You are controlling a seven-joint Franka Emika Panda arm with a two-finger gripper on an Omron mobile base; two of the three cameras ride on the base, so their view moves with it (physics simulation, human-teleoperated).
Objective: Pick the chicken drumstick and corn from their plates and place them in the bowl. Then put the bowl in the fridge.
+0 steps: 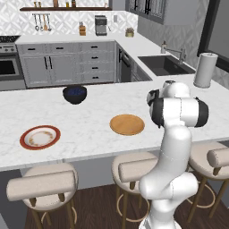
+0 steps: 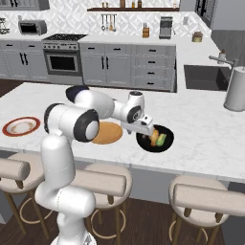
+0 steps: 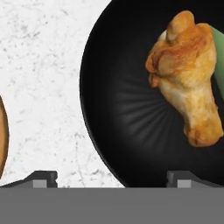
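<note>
**Q:** What sits on the marble island counter (image 2: pixel 206 129), and does anything crowd the dark plate?

**A:** The dark glossy plate (image 2: pixel 154 139) rests on the counter near its front edge, above the row of padded stools (image 2: pixel 210 198). Just beside the dark plate, on the side toward the arm's base, lies the flat tan wooden plate (image 2: pixel 107 132); the two are close but apart. Much farther along from the dark plate, past the wooden plate, is the white plate with a red rim (image 2: pixel 20 126). A grey cylindrical canister (image 2: pixel 235 90) stands well apart from the dark plate on the opposite side, near the sink (image 2: pixel 203 76). The robot's forearm reaches across over the wooden plate, and the gripper (image 2: pixel 145 128) hangs at the dark plate's near rim, covering part of it in the right base view.

**Q:** What is on the dark plate, and how does it lie?

**A:** The chicken drumstick (image 3: pixel 188 76) lies on it, off-centre. In the hand view its long axis runs roughly top to bottom, leaning slightly, with the knobbly thick end toward the top and the narrower end toward the bottom. The corn (image 3: pixel 218 57) is tucked just behind the drumstick, touching it; only a green sliver is visible, so its direction is hard to tell.

**Q:** And the gripper?

**A:** Its fingertips (image 3: pixel 43 178) are spread wide apart, straddling the dark plate's rim, holding nothing.
</note>
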